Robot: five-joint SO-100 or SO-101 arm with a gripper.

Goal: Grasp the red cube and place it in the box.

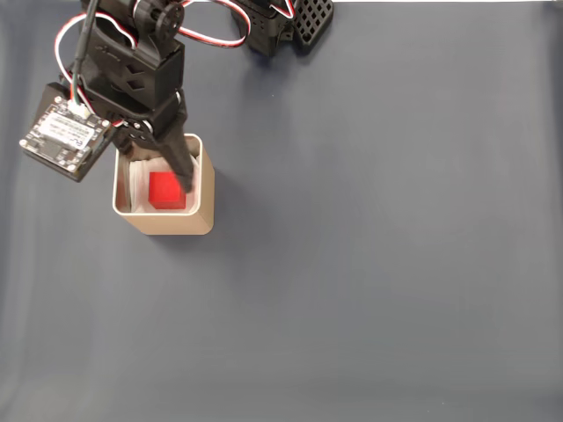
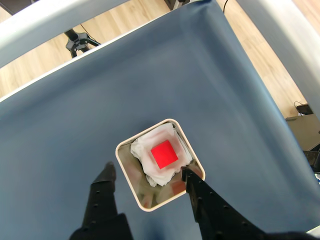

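The red cube [image 1: 165,190] [image 2: 164,153] lies inside the tan box [image 1: 176,224] [image 2: 121,149], resting on crumpled white lining. Nothing grips it. My gripper [image 1: 158,167] [image 2: 146,171] hangs open over the box. In the wrist view the left fingertip [image 2: 107,169] sits outside the box's left wall. The right fingertip [image 2: 186,175] is over the box's near right rim, apart from the cube. In the fixed view one black finger [image 1: 180,167] reaches down along the cube's right side.
The box stands on a dark blue cloth [image 1: 378,264] that covers the table. The arm's base and a black perforated part [image 1: 312,22] sit at the top edge. A bare circuit board [image 1: 63,132] hangs off the arm, left of the box. Wood floor [image 2: 270,65] lies beyond the table edge.
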